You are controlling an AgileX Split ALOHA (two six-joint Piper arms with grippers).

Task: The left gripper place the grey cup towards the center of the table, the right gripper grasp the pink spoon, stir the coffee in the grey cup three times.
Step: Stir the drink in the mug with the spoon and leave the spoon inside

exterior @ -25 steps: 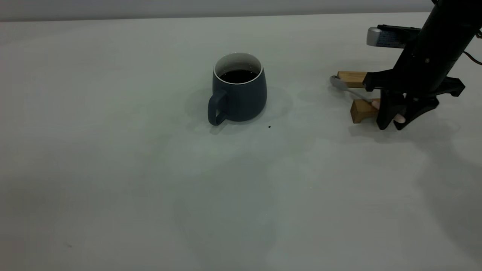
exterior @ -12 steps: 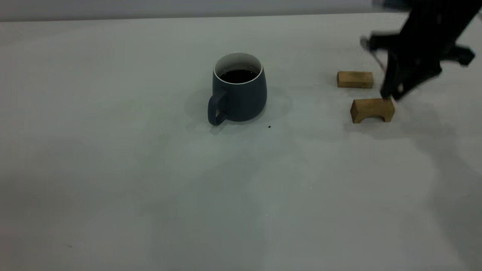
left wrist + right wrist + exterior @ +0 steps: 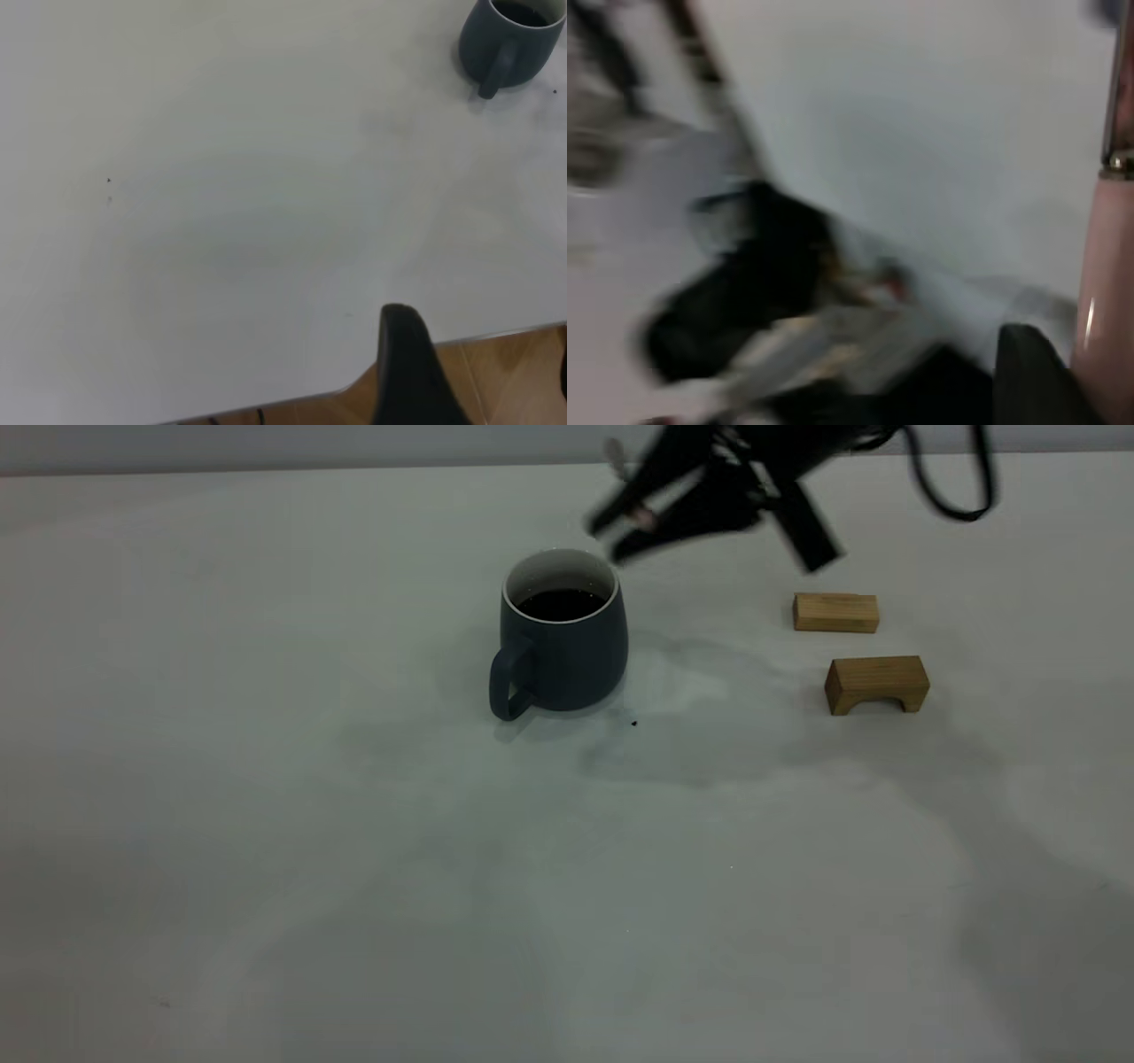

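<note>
Right gripper [image 3: 631, 530] has swung over from the two wooden blocks [image 3: 855, 651] in half a sec and now hangs just above and behind the grey cup [image 3: 560, 638], clamped on the pink spoon [image 3: 1105, 274]. The cup w/ coffee [image 3: 560, 604] hasn't budged, sitting mid table [image 3: 354, 850]. So pickup looks done imo, next is dipping the spoon in & stirring; left arm's parked near the table edge, can't tell its grip.

Large pale off-white matte table [image 3: 354, 886] filling nearly the whole exterior frame, mottled with soft grey shadows; plain grey wall [image 3: 266, 443] as a thin band along the top edge; warm brown wooden floor [image 3: 496, 381] at lower right of the left wrist frame
</note>
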